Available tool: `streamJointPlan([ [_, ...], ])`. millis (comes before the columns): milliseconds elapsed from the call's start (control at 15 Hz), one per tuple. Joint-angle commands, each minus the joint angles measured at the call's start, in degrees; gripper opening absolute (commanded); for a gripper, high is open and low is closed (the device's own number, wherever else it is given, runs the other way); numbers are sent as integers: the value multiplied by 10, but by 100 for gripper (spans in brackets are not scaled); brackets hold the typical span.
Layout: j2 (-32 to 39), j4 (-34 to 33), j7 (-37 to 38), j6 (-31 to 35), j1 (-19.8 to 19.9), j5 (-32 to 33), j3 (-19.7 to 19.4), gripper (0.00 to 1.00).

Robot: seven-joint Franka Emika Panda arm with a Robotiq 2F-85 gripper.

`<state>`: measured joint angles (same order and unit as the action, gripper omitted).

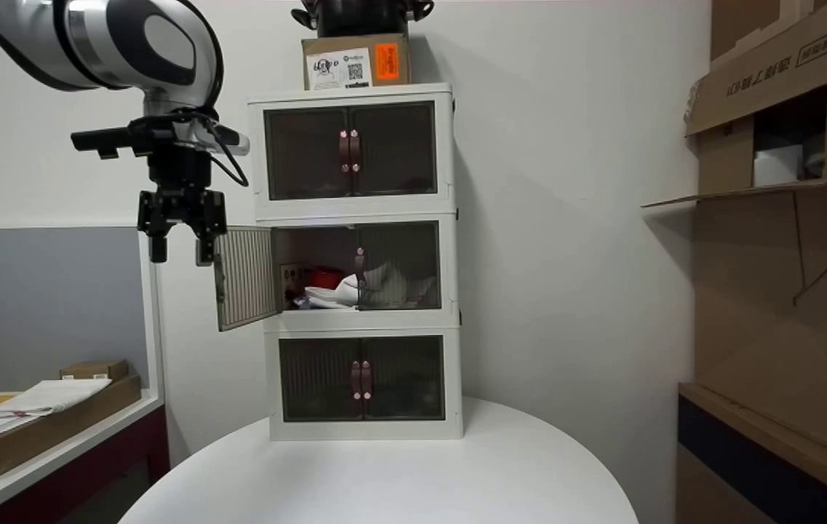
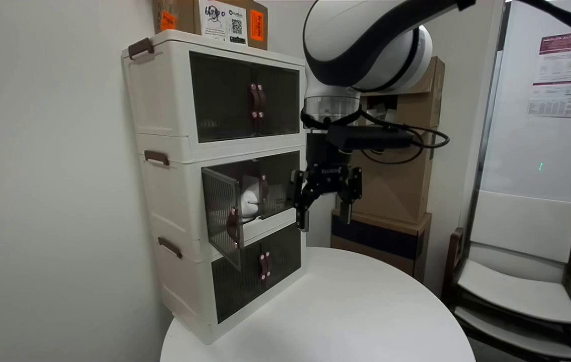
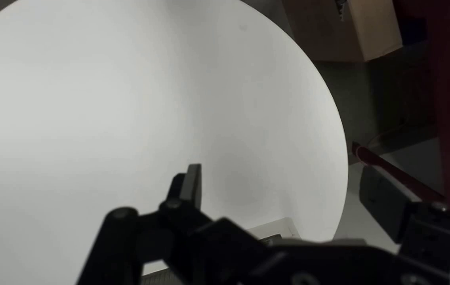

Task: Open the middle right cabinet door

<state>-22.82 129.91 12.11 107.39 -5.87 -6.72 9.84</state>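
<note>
The middle right cabinet door [image 1: 406, 273] is shut in the middle tier of the white cabinet. Its dark, see-through panel also shows in an exterior view [image 2: 280, 183], partly hidden behind my gripper. A brown strap handle [image 1: 360, 263] sits at its left edge. The twin door [image 1: 247, 276] on the left stands swung wide open; it also shows in an exterior view [image 2: 222, 213]. My gripper [image 1: 181, 251] is open and empty, pointing down, in front of the cabinet and apart from it. It also shows in an exterior view [image 2: 323, 218] and in the wrist view [image 3: 282, 174].
The cabinet [image 1: 364, 431] stands on a round white table [image 1: 472, 473]. White cloth [image 1: 333, 292] and a red item [image 1: 326, 277] lie in the open left compartment. A cardboard box [image 1: 413, 62] and black pot [image 1: 361, 16] sit on top. Large cardboard boxes [image 1: 777, 291] stand right.
</note>
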Motion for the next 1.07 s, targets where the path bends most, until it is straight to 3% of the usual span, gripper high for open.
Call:
streamJointPlan([
  [0,0,-1,1,-1,-2,1,-2,100],
  [267,-1,-6,-5,-12,5,7,-10,100],
  [733,19,-38,-120,-37,14,14,-63,100],
  [1000,73,-84,-157,-5,-1,11,-53,100],
])
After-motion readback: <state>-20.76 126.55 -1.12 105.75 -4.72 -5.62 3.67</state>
